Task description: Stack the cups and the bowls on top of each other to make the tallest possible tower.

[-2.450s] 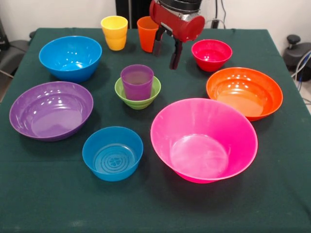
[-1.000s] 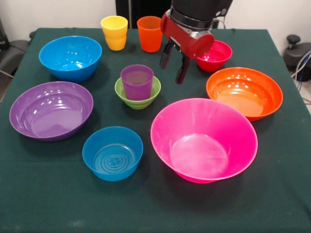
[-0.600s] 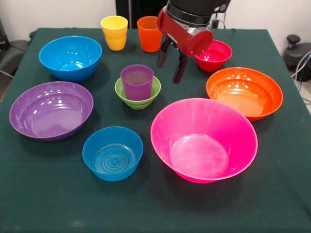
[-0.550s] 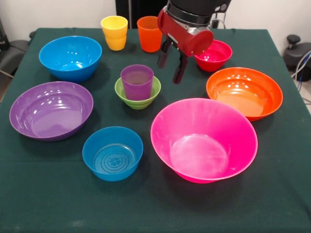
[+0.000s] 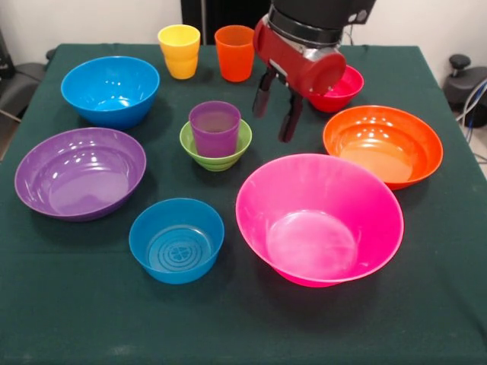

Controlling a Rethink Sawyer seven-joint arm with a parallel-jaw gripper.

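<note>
The red-and-black gripper [image 5: 277, 114] hangs with its 2 fingers spread, holding nothing. The small glossy red plastic bowl [image 5: 340, 85] sits just behind it, partly hidden; the translucent purple plastic cup [image 5: 214, 127] stands nested in the small green plastic bowl [image 5: 216, 153] beside it.

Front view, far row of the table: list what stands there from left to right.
Yellow cup → orange cup → claw, hanging open in front of the row → red bowl, partly hidden behind the claw's red housing.
</note>
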